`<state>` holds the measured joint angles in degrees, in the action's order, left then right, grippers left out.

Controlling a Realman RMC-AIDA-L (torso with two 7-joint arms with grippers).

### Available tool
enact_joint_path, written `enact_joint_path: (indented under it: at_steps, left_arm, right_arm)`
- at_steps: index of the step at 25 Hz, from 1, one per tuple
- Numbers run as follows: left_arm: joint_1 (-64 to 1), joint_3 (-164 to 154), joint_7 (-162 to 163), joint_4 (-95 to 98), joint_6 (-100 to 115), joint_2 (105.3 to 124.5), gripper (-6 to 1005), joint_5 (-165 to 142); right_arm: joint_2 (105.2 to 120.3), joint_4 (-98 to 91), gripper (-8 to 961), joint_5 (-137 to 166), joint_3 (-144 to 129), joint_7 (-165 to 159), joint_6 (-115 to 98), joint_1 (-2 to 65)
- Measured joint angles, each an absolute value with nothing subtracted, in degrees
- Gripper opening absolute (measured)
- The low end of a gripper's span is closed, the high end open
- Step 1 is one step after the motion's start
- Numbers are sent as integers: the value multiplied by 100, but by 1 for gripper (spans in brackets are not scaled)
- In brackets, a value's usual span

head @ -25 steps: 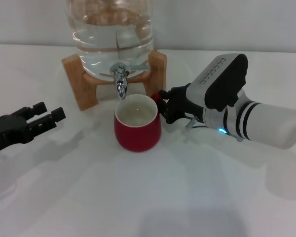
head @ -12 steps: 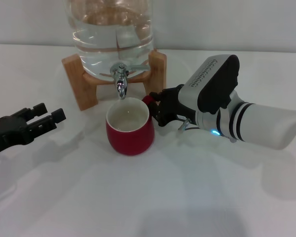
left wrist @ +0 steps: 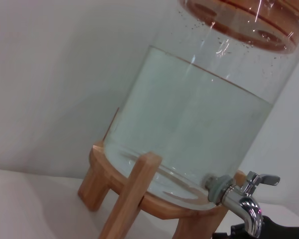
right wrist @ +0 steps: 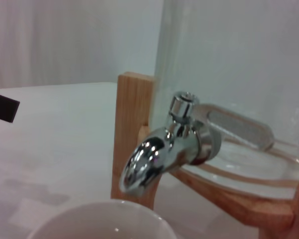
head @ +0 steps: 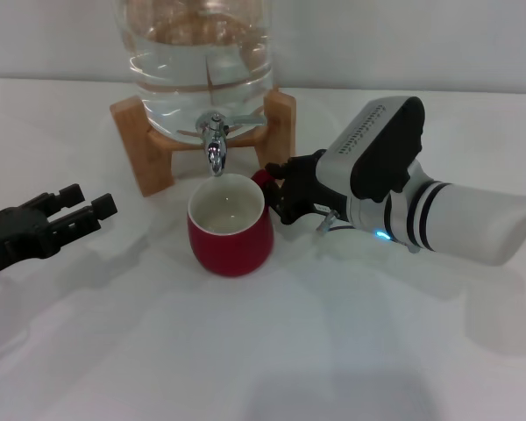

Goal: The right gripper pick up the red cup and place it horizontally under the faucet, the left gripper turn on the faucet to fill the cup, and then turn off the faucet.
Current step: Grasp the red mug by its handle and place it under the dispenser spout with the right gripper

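The red cup (head: 230, 230) stands upright on the white table, its white inside facing up, directly below the spout of the chrome faucet (head: 215, 151). My right gripper (head: 279, 193) is at the cup's right side, shut on its small red handle. In the right wrist view the faucet (right wrist: 159, 149) hangs just above the cup's white rim (right wrist: 102, 219). No water runs from the spout. Far to the left, my left gripper (head: 89, 196) hovers low over the table, open and holding nothing. Its wrist view shows the faucet (left wrist: 241, 199) and its thin lever from the side.
The faucet sits on a clear glass water jar (head: 202, 53) held in a wooden stand (head: 138, 140) at the back of the table. The thick white right arm (head: 473, 219) lies across the right side.
The right gripper has slid the cup a little to the left, bringing it under the spout; in the last half second it has stayed put. The left gripper has not moved.
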<state>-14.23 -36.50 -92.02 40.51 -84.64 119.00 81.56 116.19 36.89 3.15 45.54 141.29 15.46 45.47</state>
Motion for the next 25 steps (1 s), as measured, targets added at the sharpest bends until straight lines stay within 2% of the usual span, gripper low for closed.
enact_joint_path:
  at_steps: [3,8,25]
  left_arm:
    - [-1423,-3650,-9202,4052,-8464,11900,815,8156]
    - [-1423,-3654,-9202,4051,-8464,11900,815,8156]
    - [-1433,-3647,-9202,4051,-8425,11892,815,8156]
  right_arm:
    - [11618,3688,198,315,4571,14129,1561,4509]
    - [11619,3684,260,316,4552,14131,1571,4518]
    - [11619,3636,276,361,4579,14133,1582,4490]
